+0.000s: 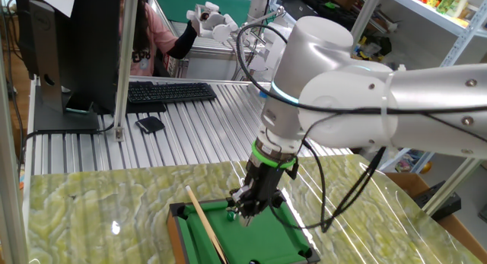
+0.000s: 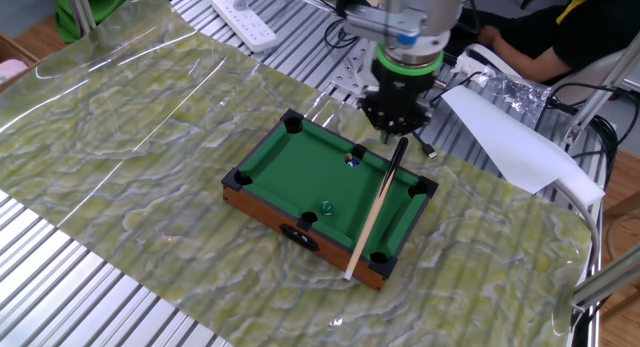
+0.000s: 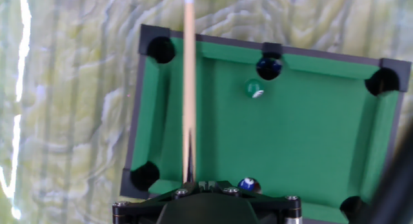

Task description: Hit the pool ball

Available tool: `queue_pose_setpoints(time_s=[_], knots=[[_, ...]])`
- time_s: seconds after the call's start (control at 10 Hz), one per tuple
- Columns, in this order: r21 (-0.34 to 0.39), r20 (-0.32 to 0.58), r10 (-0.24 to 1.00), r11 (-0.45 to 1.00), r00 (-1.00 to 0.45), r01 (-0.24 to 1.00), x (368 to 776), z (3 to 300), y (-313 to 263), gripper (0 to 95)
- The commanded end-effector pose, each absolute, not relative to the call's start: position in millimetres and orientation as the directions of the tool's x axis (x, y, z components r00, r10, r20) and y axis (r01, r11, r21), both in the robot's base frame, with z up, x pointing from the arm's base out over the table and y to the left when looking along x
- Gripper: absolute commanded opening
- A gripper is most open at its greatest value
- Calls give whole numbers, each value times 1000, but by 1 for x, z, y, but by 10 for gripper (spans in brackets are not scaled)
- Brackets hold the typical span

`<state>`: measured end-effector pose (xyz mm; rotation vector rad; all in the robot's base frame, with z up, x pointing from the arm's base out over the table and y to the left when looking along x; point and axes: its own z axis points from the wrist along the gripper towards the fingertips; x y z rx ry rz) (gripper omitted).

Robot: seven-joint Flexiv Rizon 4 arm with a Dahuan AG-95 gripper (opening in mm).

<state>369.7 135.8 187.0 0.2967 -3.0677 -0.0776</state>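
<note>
pool ball point(image 3: 249, 184) and green ball point(image 3: 255, 89) on pool table point(image 3: 310, 133).

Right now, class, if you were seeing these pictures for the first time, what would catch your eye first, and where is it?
The small green-felt pool table with black corner pockets sits on the marbled green mat, and the big white robot arm's gripper hangs over its far end. A long thin wooden cue stick lies along one side. Two tiny balls rest on the felt: a dark blue one by the gripper, a green one farther off.
</note>
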Motion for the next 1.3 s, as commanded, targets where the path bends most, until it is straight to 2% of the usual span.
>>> queue_pose_setpoints(time_s=[0.1,0.6,1.0,1.1,1.3], knots=[[55,51,-207,977,-977,-205,360,186,142,0],[38,45,-219,975,-975,-218,341,180,149,0],[29,48,-220,975,-974,-219,341,181,149,0],[27,48,-218,976,-975,-217,341,180,149,190],[26,49,-217,976,-975,-216,341,180,150,190]])
